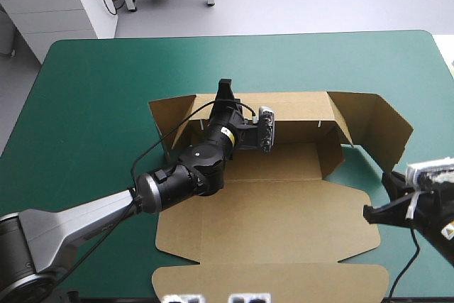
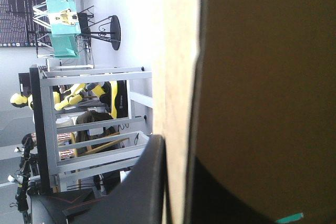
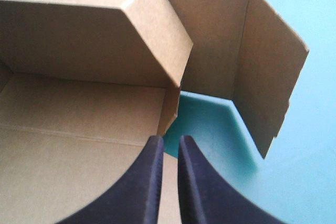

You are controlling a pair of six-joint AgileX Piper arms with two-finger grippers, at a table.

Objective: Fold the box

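1. The box [image 1: 284, 211], a cut sheet of brown board, lies on the teal-green tabletop [image 1: 92, 104], in its middle and reaching toward the right and near edges.
2. Its far wall [image 1: 298, 108] stands raised. A left flap [image 1: 170, 118] and a broad right flap [image 1: 376, 129] stand up at the two ends, angled outward.
3. The tray floor [image 1: 284, 161] inside these walls shows bare board, and only the left arm crosses above its left part.
4. The lid panel [image 1: 269, 246] lies flat toward the near edge of the tabletop.
5. The left hand [image 1: 226, 94] is near the middle of the far wall, pinching the wall's top edge. In the left wrist view the board runs between its black fingers [image 2: 149, 182].
6. The right hand [image 1: 372, 211] is held up beside the right edge of the flat sheet. Its fingers [image 3: 152, 182] are pressed almost together with a thin slit between them, and no board shows in the slit. Their tips point at the near end of the right side wall [image 3: 170, 108].
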